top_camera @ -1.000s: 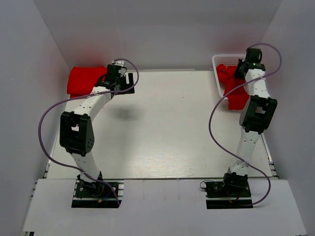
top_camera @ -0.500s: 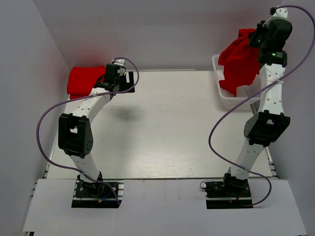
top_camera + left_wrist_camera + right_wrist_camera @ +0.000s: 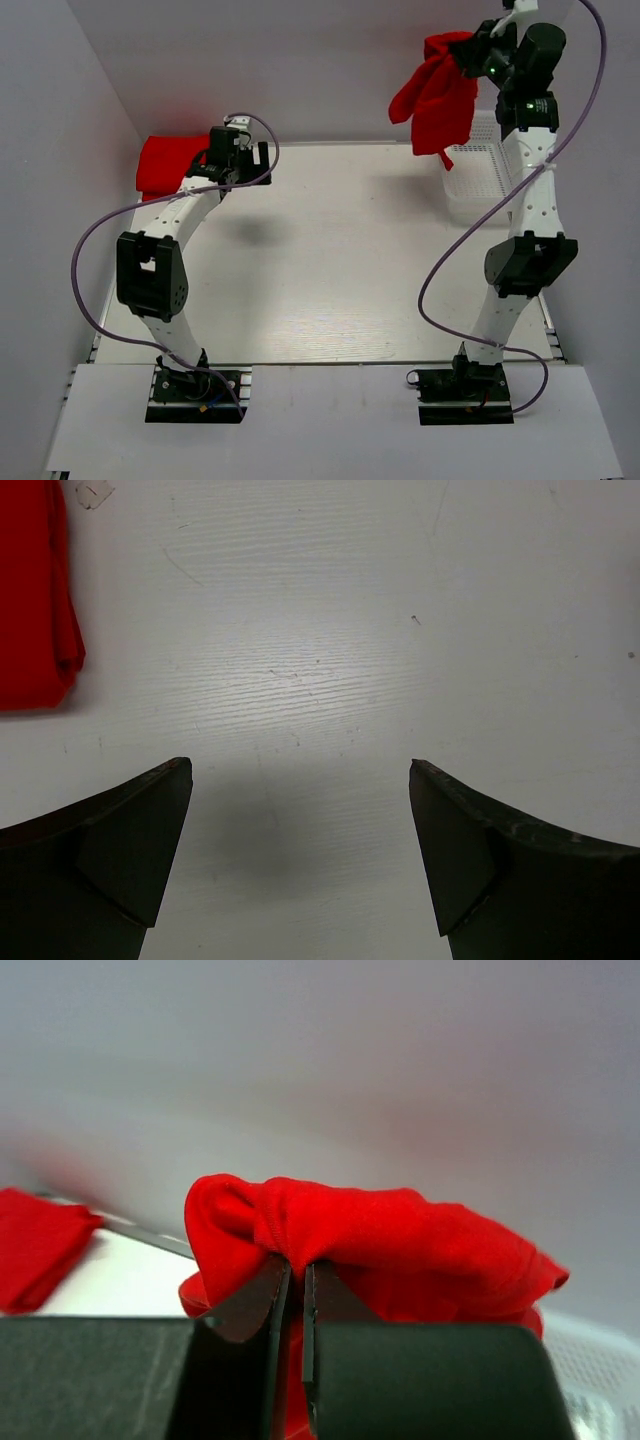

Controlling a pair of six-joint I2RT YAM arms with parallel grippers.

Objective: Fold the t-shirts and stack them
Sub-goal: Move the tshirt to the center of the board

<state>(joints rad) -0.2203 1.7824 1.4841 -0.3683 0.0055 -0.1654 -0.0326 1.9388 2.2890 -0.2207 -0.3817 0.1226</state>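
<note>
From the top external camera, the right gripper [image 3: 472, 52] is raised high near the back wall, its jaws clamped on a bunched fold of a red t-shirt [image 3: 436, 95]. The shirt hangs in a crumpled drape over the far right part of the table [image 3: 340, 260], just left of the white mesh basket [image 3: 478, 180]. A folded t-shirt [image 3: 165, 165] lies at the far left corner. The left gripper [image 3: 258, 166] hovers beside it with its jaws spread wide and nothing in them.

The pinch looks small for so much cloth, so a quick swing could let the shirt slip free. Set down as it hangs, it would likely land in a heap that is hard to spread. The left arm covers the folded shirt's right edge, so I cannot tell whether it is one shirt or several. The right arm also crosses part of the basket.

The left wrist camera shows the left gripper [image 3: 300, 770] wide open over bare table, with the folded t-shirt [image 3: 35, 590] cut off at the left edge. A careless sweep that way could ruffle the fold.

In the right wrist camera, the right gripper [image 3: 297, 1265] has its fingers pressed nearly together on a ridge of the red t-shirt [image 3: 390, 1230]. The folded t-shirt [image 3: 40, 1240] is blurred at the far left. No neck label, collar or sleeve can be picked out, so where on the shirt the grip sits is unclear.
</note>
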